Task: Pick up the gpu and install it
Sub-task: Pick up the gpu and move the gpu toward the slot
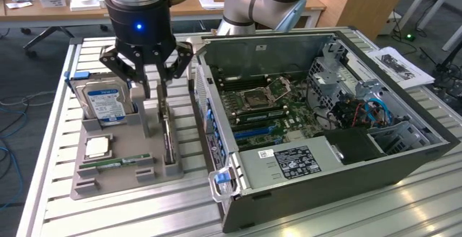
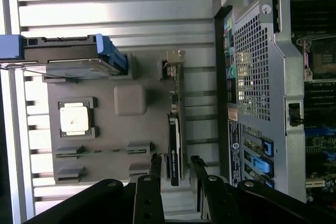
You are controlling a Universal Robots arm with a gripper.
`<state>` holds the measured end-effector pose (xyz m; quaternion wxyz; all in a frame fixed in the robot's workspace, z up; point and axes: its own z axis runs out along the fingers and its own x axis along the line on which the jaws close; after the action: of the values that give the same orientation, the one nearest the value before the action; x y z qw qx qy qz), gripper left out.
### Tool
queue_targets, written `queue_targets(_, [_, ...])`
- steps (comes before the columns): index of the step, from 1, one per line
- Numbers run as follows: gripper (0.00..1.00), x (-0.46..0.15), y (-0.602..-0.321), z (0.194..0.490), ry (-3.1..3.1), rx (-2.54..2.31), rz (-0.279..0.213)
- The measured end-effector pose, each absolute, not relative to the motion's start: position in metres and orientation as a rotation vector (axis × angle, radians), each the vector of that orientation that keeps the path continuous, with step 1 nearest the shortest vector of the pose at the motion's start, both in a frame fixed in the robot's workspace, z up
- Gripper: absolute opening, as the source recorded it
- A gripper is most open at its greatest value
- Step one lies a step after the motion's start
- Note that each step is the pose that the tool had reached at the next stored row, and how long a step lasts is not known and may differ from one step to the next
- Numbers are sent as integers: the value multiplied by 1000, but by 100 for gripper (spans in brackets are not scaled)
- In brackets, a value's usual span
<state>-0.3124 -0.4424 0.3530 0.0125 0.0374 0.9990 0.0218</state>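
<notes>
My gripper (image 2: 175, 160) spread astride the edge-standing gpu (image 2: 174, 129) beneath; probably light, stiff, fragile; I'd pinch its flat faces.

A slatted aluminium table (image 1: 108, 215) carries everything. Toward the exterior view's left a grey moulded holder tray (image 1: 144, 139) sits on it, and just beside the tray, toward the right, an open dark computer case (image 1: 347, 185) lies on its side. A printed paper sheet (image 1: 401, 66) rests near the table's far right edge.
</notes>
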Motion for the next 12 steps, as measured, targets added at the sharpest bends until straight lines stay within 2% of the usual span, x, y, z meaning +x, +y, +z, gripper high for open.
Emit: queue_targets(12, [36, -312, -442, 352, 3114, 117, 68])
